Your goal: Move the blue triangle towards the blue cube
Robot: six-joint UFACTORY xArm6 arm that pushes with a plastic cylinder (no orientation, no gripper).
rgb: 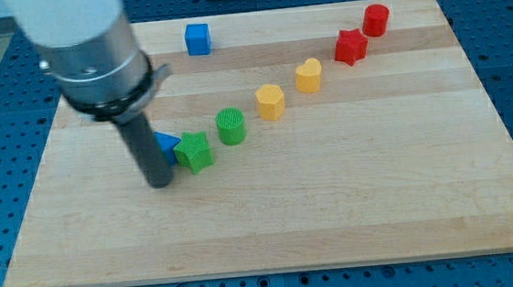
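Note:
The blue triangle [167,142] lies at the board's left middle, partly hidden behind my rod and touching the green star [195,152] on its right. The blue cube [198,38] sits near the view's top edge of the board, well above the triangle. My tip [160,181] rests on the board just below and left of the blue triangle, close against it.
A diagonal row runs up to the right: green cylinder [230,126], yellow hexagon [271,101], yellow heart [308,75], red star [351,46], red cylinder [375,19]. The wooden board [334,201] lies on a blue perforated table. The arm's grey body fills the view's top left.

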